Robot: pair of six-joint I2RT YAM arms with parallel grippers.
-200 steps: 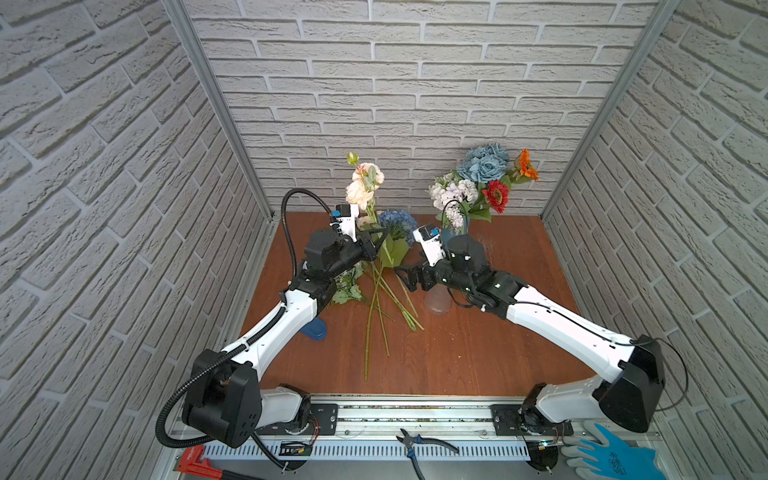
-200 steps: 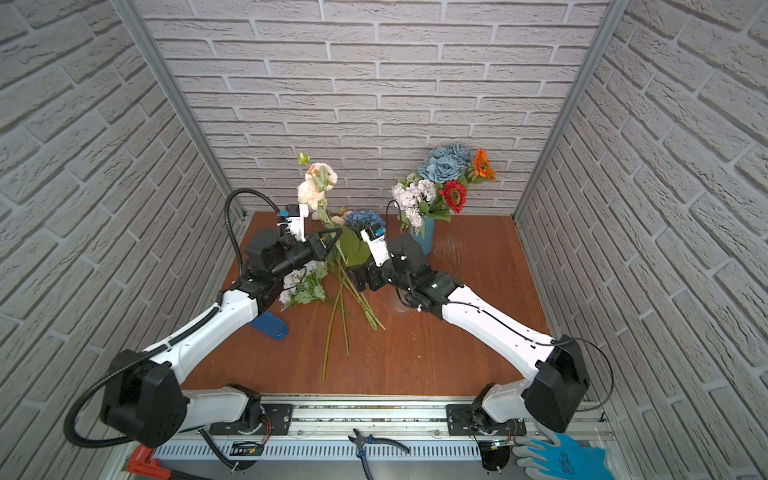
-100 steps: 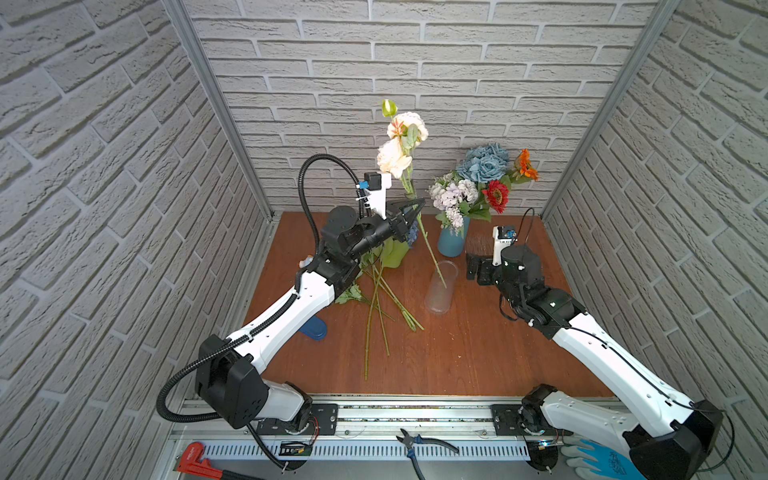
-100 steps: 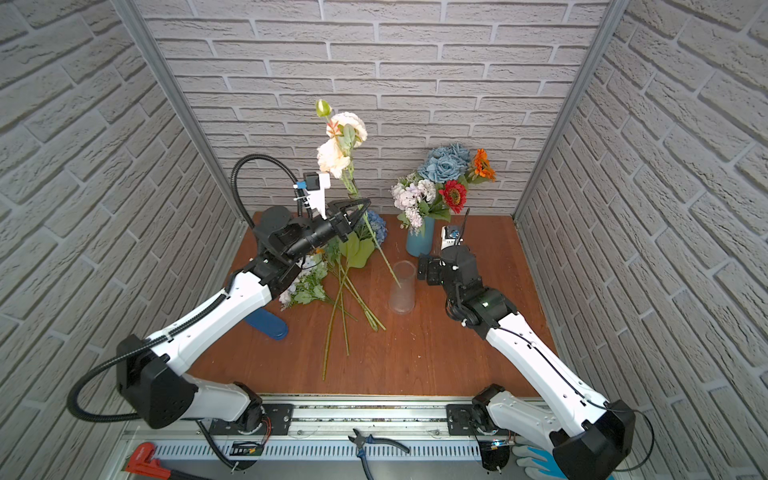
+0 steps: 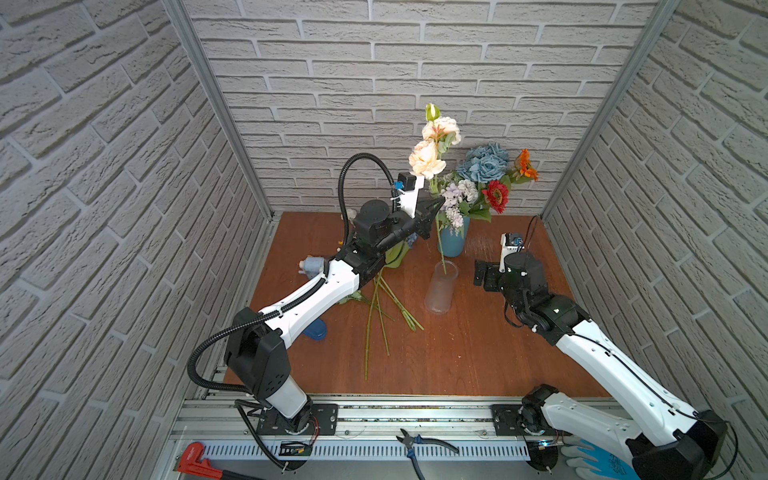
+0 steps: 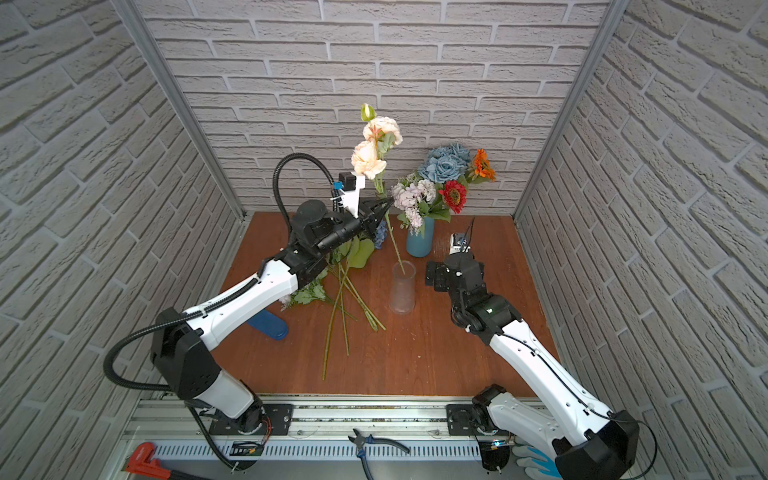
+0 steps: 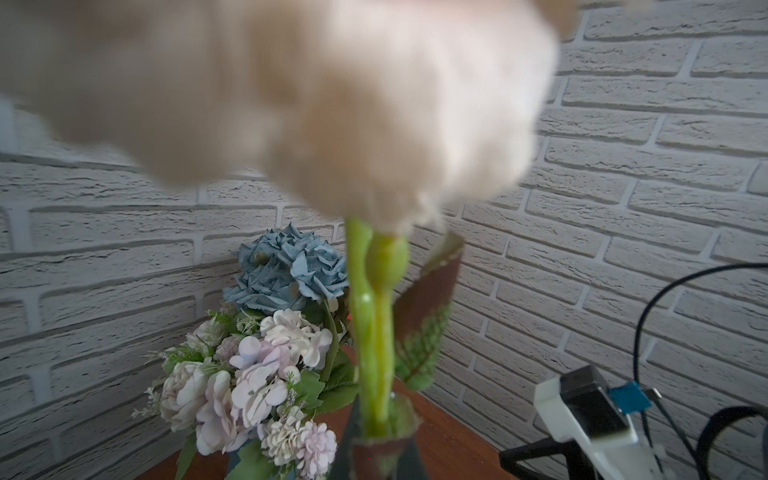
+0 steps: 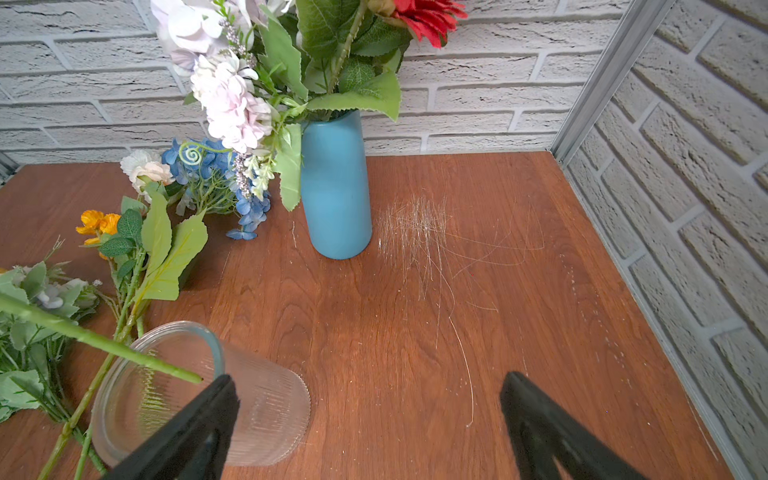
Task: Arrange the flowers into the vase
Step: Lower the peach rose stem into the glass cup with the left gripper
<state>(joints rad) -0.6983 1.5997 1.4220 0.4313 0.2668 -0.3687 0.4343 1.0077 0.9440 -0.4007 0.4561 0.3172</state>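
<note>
Your left gripper (image 5: 437, 204) is clenching the cream rose (image 5: 428, 160) mid-stem, tilting it so the stem tip is reaching the mouth of the glass vase (image 5: 439, 293). Spare stems (image 5: 376, 320) are lying on the counter (image 5: 478, 357) beside it. A bouquet (image 5: 484, 176) is filling the blue vase (image 5: 454, 245). Your right gripper (image 5: 481, 275) is hovering released near the glass, likely to steady it. Brick walls (image 5: 415, 62) are enclosing everything.

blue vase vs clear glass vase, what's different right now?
Look: the blue vase is opaque; the glass vase is clear and ribbed.
Contents: the blue vase holds a full bouquet; the glass vase has only the stem tip of the cream roses at its mouth, pinched higher up by the left gripper.
Place: the blue vase stands farther back, the glass vase nearer the middle.
Both stand upright on the table.
</note>
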